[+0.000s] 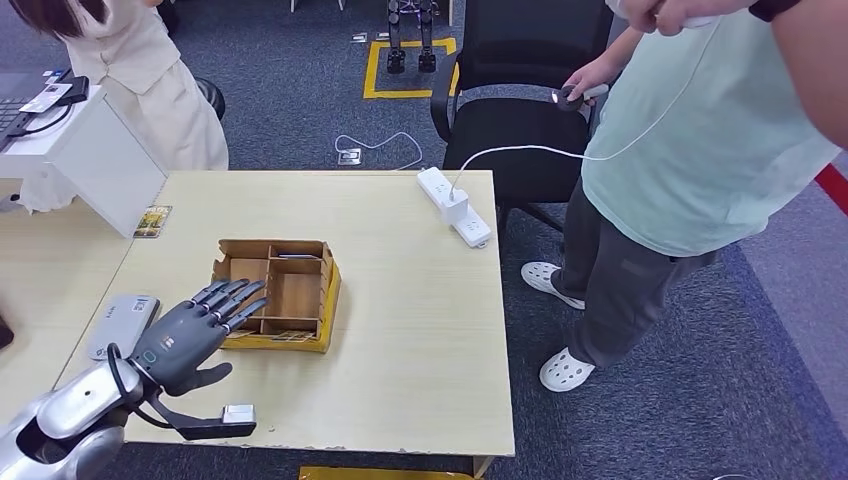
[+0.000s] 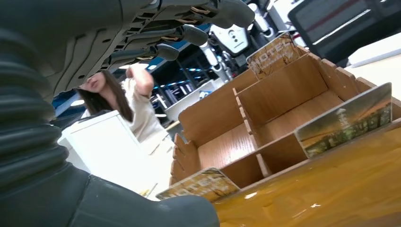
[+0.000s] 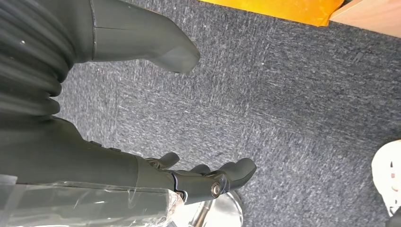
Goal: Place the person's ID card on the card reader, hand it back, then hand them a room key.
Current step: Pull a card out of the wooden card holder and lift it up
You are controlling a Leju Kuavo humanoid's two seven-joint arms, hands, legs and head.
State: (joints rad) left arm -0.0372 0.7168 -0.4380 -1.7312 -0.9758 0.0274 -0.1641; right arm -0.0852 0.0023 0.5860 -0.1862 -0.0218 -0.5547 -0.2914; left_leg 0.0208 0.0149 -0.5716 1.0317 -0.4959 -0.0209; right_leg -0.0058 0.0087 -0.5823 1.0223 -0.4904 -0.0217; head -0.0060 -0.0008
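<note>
Key cards: I see them standing on edge in the slots of the wooden tray (image 1: pixel 300 262) on the table (image 1: pixel 420 330); one picture-faced card (image 2: pixel 347 120) leans against a divider in my left wrist view, another (image 2: pixel 201 183) near the thumb. Upright like that, their edges stick up for a pinch.
ID card: I cannot tell where it is; nothing I can call an ID shows on the table or in either hand.
Reader: the grey flat device (image 1: pixel 122 325) lies on the table just beside the tray, on its left, near my left hand; I take it for the card reader.
Left hand (image 1: pixel 190 335): released, fingers spread and holding nothing, hovering over the tray's near-left corner. I judge it is poised to reach into a slot for a key.
Right hand (image 3: pixel 156 142): hanging low over the carpet beside the table, fingers loosely curled, nothing in them.
Person (image 1: pixel 700 150): stands at the table's right side, well apart from the tray, holding a white cable and a small device; no hand is offered to me yet.
Power strip (image 1: pixel 455 207): lies at the far right edge, clear of my reach path.
</note>
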